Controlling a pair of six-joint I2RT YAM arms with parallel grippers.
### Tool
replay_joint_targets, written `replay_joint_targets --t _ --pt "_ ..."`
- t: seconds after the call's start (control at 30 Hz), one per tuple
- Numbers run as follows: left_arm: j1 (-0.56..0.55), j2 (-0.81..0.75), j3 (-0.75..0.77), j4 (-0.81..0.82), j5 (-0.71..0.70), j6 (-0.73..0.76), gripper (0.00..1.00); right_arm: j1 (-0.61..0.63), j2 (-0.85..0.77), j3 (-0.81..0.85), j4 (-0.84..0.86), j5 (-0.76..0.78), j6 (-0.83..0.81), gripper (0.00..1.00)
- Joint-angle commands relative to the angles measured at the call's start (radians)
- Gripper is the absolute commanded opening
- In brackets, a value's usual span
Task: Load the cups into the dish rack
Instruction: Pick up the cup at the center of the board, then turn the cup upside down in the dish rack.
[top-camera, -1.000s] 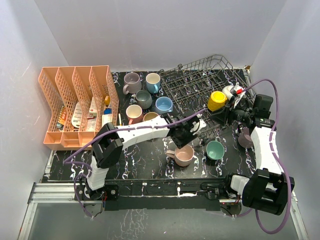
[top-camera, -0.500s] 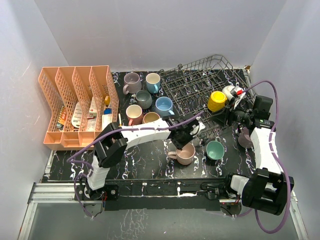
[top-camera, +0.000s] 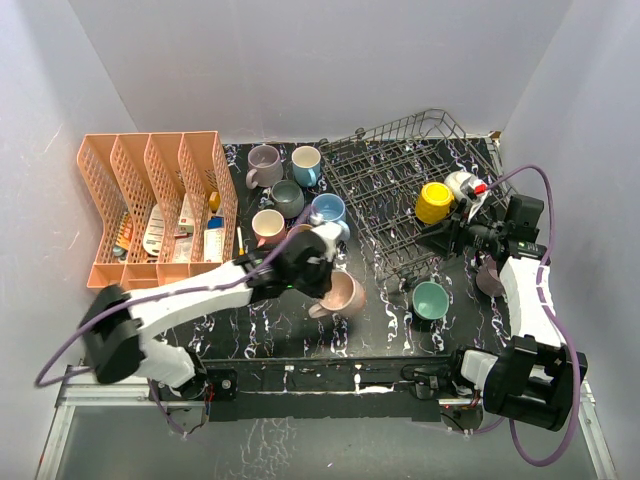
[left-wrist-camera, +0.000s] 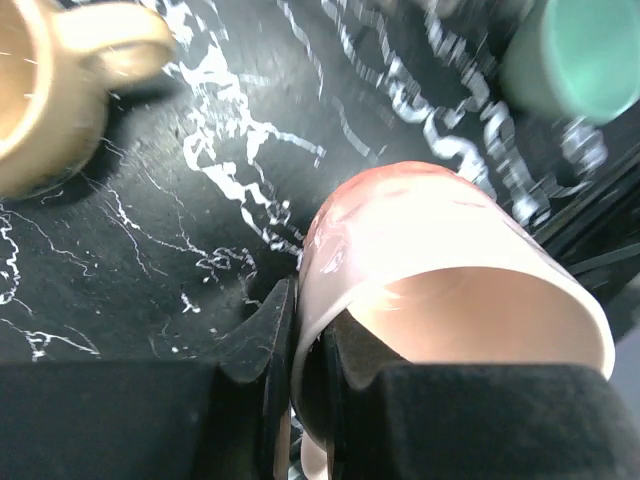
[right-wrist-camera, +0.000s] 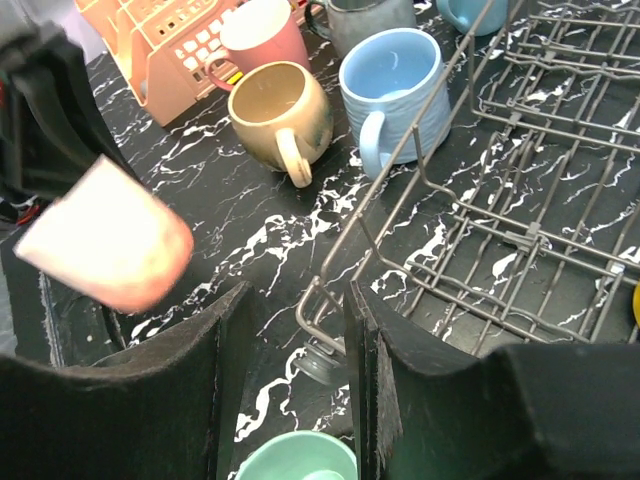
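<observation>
Your left end effector (left-wrist-camera: 300, 322) is clamped on the wall of the pink cup (left-wrist-camera: 440, 260), one finger inside the rim and one outside. The cup looks lifted off the counter (top-camera: 270, 325) and tipped, hanging left of the rack's (top-camera: 400, 165) near-left corner.

A pinch on the rim is a thin hold on glossy ceramic, so carry it slowly and avoid sharp wrist turns. Raise it above the rack's side before moving across. Then turn it mouth-down over an open run of tines and lower it until the wire takes the weight before you let go.

Watch the following:
- **Right end effector:** The right end effector (right-wrist-camera: 297, 335) hangs at the rack's near edge, partly open and holding nothing. It sits close to your likely path, so pick a spot well to the left of it.
- **Cups on the counter:** The green cup (top-camera: 430, 300) stands just in front of the rack. The tan cup (right-wrist-camera: 280, 115) and blue cup (right-wrist-camera: 395, 85) sit against the rack's left side, so don't swing low over them.
- **Cups in the rack:** The yellow cup (top-camera: 433, 202) and a white cup (top-camera: 460, 184) already fill the rack's right side.
- **Organiser:** The orange organiser (top-camera: 150, 200) is well apart on the left and no concern.
</observation>
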Motion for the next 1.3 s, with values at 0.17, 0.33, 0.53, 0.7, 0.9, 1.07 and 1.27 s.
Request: replay_joint_targets --t 0.17,0.33,0.53,0.7,0.9,1.07,1.27 --pt "0.123 -0.509 -0.418 0.673 0.025 -0.379 0.00 0.008 0.002 -0.001 0.029 -0.200 -0.035 0.43" --pt "0.149 -0.570 -0.470 0.916 0.019 -0.478 0.00 0.068 0.016 0.045 -0.033 -0.213 -0.066 0.46" --pt "0.168 -0.503 -0.418 1.125 0.040 -0.546 0.00 0.195 0.048 0.149 -0.125 -0.183 -0.078 0.49" --pt "0.187 -0.428 -0.371 1.281 0.088 -0.612 0.00 0.271 0.050 0.243 -0.255 -0.168 -0.138 0.54" --pt "0.198 -0.318 -0.316 1.490 0.144 -0.684 0.00 0.344 0.025 0.327 -0.265 -0.170 -0.073 0.68" --pt "0.200 -0.230 -0.255 1.648 0.177 -0.704 0.00 0.364 -0.028 0.341 -0.107 -0.137 0.124 0.91" --pt "0.197 -0.150 -0.181 1.737 0.239 -0.698 0.00 0.395 -0.117 0.251 0.322 -0.127 0.495 0.99"
